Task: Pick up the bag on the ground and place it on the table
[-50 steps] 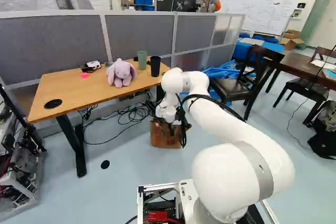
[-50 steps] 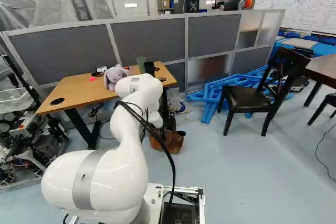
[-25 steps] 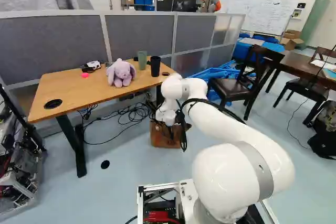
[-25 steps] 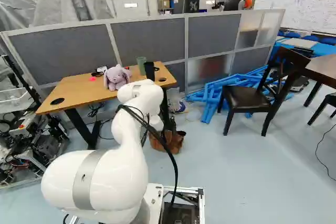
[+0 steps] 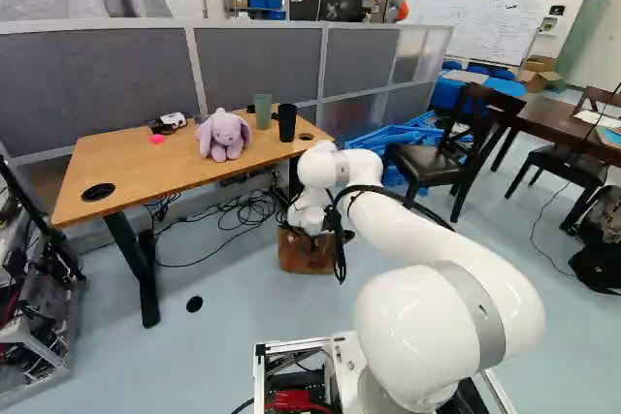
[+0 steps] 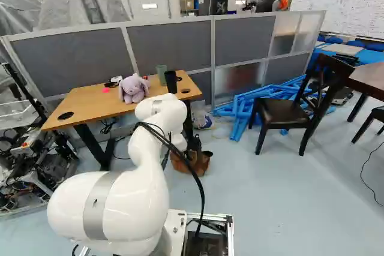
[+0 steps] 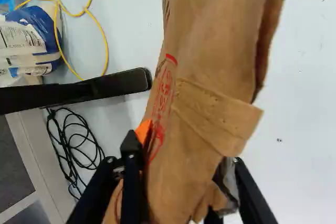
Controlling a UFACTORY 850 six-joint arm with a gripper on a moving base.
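The claw (image 5: 312,238) was partly open, its two fingers spread, with the brown paper bag (image 7: 210,40) reaching up between them. The bag stood on the floor (image 5: 233,307), close to the right-hand leg of the worktop (image 5: 175,179). On the worktop, a lavender plush toy (image 5: 223,135) sat left of a green cup (image 5: 263,111) and a black cup (image 5: 286,121). To the right of the bag, well apart, was a dark chair (image 6: 279,112). The wrist view showed a yellow cord (image 7: 107,51) beside a blue-and-white package (image 7: 21,38) on the floor.
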